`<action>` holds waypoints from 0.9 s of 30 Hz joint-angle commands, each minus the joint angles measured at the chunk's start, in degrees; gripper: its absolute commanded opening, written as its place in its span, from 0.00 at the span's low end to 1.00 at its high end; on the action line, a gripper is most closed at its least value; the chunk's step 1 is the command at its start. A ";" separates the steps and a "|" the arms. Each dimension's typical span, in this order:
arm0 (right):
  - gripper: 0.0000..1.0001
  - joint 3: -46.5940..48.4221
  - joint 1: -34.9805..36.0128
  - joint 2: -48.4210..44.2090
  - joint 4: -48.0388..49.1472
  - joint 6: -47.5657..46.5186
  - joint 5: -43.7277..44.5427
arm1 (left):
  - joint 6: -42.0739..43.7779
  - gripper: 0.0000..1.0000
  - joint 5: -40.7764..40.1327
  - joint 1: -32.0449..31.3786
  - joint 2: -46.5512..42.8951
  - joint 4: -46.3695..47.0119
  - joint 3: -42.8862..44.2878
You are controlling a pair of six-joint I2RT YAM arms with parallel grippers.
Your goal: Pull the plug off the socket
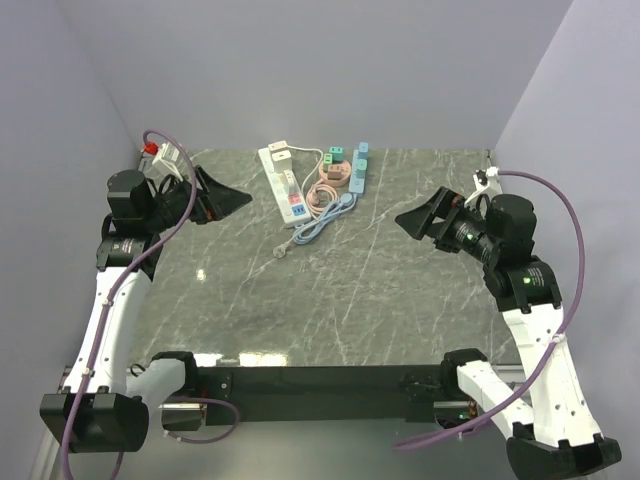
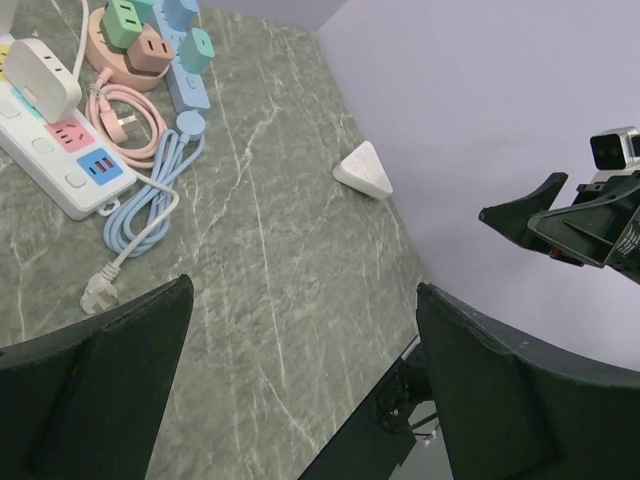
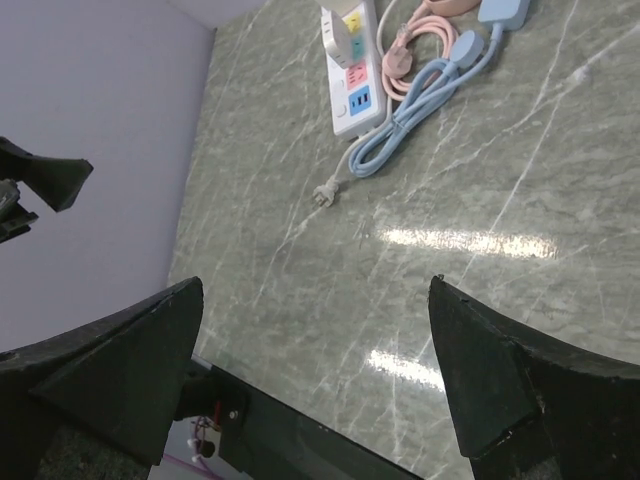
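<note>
A white power strip (image 1: 283,182) lies at the back of the marble table with a white plug (image 1: 279,154) seated in its far end. It also shows in the left wrist view (image 2: 50,150), with the plug (image 2: 40,75), and in the right wrist view (image 3: 352,70). Beside it are a pink round socket (image 1: 330,174) carrying a green plug (image 1: 336,155), and a blue strip (image 1: 358,166) with small plugs. My left gripper (image 1: 225,197) is open and empty, left of the strips. My right gripper (image 1: 415,220) is open and empty, to their right.
A coiled light-blue cable (image 1: 318,222) ends in a loose plug (image 1: 281,249) in front of the strips; a pink cable (image 1: 322,198) coils beside it. A white triangular piece (image 2: 365,170) sits at the table's right edge. Lilac walls enclose three sides.
</note>
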 commanded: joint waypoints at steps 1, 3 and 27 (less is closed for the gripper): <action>1.00 1.66 -0.34 -0.36 -1.68 -1.17 0.70 | 2.14 0.99 1.79 -0.27 -1.29 0.67 2.06; 1.00 1.66 -0.34 0.26 -2.22 -2.05 0.96 | 2.14 0.99 2.75 -0.27 -1.37 1.28 1.28; 0.97 33.45 26.46 53.05 0.23 -17.86 32.16 | 0.92 0.99 -25.98 -0.27 -7.17 -12.69 -1.36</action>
